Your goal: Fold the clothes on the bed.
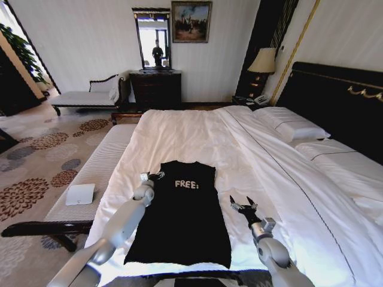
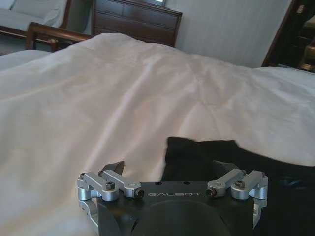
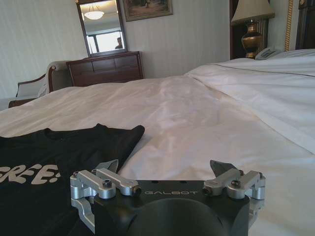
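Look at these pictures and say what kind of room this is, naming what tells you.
Most likely a hotel bedroom: a big bed with white bedding, a bedside lamp, and a dark dresser under a mirror.

Hotel-style bedroom, large white bed [image 1: 197, 137] with dark headboard [image 1: 335, 101], bedside lamp [image 1: 262, 63], wooden dresser [image 1: 155, 88] under mirror [image 1: 152, 39], patterned carpet [image 1: 42, 161]
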Robot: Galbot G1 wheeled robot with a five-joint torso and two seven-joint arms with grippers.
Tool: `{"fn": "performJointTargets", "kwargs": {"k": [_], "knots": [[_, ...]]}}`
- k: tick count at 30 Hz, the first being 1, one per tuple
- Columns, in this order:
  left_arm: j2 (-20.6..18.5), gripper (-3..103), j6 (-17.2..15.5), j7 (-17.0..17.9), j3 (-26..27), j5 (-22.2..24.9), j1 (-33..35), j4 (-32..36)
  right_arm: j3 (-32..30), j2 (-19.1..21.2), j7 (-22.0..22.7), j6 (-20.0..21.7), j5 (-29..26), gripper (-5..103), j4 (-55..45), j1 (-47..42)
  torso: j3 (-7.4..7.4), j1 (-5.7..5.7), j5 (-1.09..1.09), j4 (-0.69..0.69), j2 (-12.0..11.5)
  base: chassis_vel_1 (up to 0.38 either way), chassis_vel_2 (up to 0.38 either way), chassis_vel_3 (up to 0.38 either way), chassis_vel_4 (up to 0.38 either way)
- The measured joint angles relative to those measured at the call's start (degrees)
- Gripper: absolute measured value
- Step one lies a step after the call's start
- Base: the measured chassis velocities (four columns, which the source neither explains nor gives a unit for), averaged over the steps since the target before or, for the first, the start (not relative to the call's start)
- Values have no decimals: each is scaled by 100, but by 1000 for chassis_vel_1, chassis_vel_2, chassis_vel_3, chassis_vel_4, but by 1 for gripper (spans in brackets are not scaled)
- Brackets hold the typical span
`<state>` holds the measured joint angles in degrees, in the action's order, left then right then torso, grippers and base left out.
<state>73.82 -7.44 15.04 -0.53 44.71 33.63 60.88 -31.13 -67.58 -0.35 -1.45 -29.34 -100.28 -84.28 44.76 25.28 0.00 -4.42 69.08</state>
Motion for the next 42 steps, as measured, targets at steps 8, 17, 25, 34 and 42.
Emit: {"fn": "performJointTargets", "kwargs": {"k": [8, 17, 25, 34, 42], "knots": [[375, 100, 104, -238, -4, -192, -421, -923, 2, 89, 4, 10, -56, 100, 39, 43, 0, 0, 0, 1, 0, 0, 0, 0, 0], [432, 102, 212, -320, 43, -229, -605, -1325, 134, 199, 7, 18, -106, 100, 108, 180, -1, 0, 0, 3, 0, 0, 0, 0, 0], [490, 89, 200, -318, 53, -217, -820, -1520, 178, 205, 16, 30, -117, 100, 114, 223, -1, 0, 0, 0, 1, 0, 0, 0, 0], [555, 57, -100, -225, 9, -482, -837, -1673, 173, 267, 27, 47, -133, 100, -36, 198, -1, 0, -1, 1, 1, 0, 0, 0, 0], [594, 29, -66, -223, 24, -491, -962, -1788, 167, 273, 45, 99, -141, 100, -166, 177, -1, 0, 0, 1, 1, 0, 0, 0, 0]]}}
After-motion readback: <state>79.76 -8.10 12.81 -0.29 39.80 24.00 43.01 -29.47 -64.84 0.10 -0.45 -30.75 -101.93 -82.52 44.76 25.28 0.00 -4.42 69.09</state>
